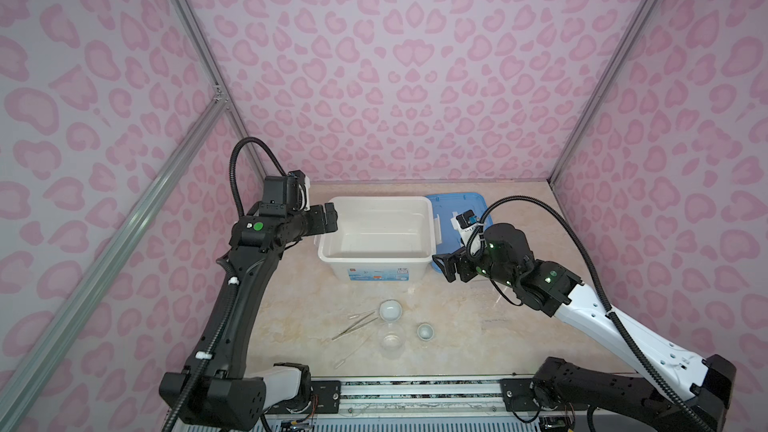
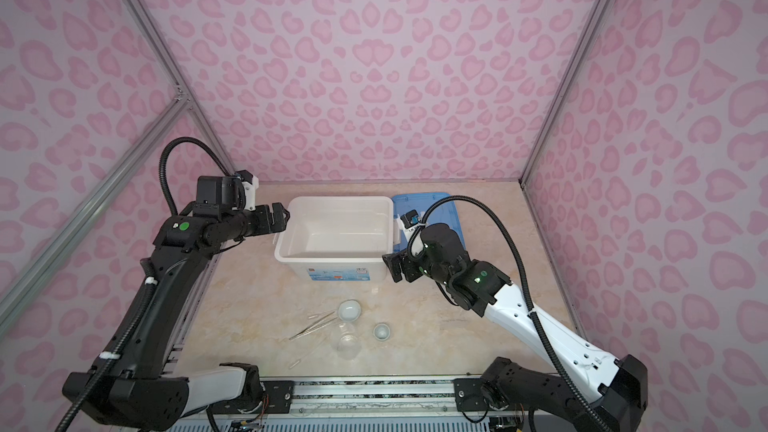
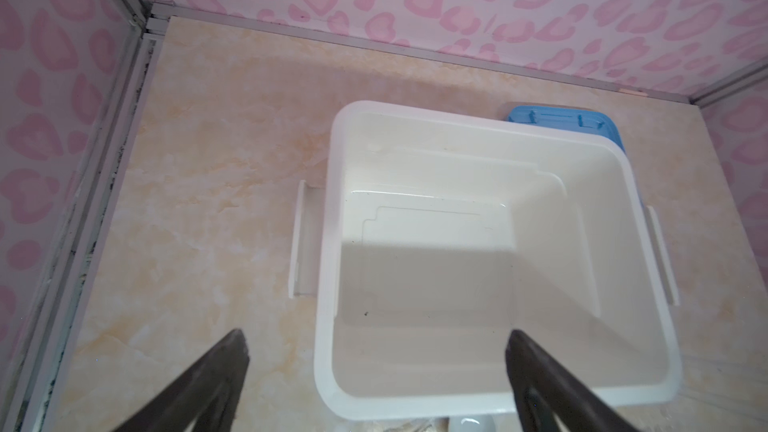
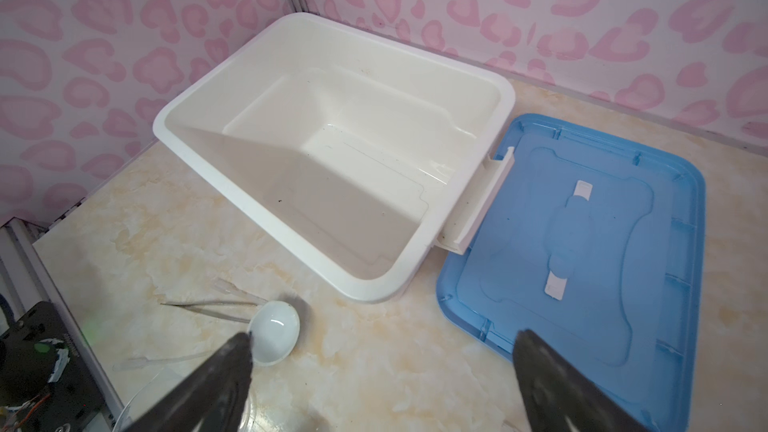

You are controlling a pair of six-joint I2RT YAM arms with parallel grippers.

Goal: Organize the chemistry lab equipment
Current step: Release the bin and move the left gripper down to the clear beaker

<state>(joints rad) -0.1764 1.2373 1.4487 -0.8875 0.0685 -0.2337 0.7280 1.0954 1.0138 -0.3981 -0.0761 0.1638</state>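
Observation:
On the table in front of the white bin (image 1: 374, 272) lie a white round dish (image 1: 390, 311), a smaller round dish (image 1: 425, 331), a clear beaker (image 1: 392, 340), thin metal tweezers (image 1: 353, 326) and a clear dropper (image 1: 353, 352). My left gripper (image 1: 330, 220) hangs open over the bin's left rim with nothing between its fingers; the left wrist view shows the bin (image 3: 328, 243) empty under my left gripper (image 3: 377, 336). By the bin's front right corner my right gripper (image 1: 444, 268) stands open and empty. In the right wrist view it (image 4: 384, 336) hangs above bare table beside the white dish (image 4: 276, 332).
A flat blue lid (image 1: 457, 205) lies on the table right of the bin, partly under the right arm. Patterned pink walls close in the back and both sides. A metal rail runs along the front edge.

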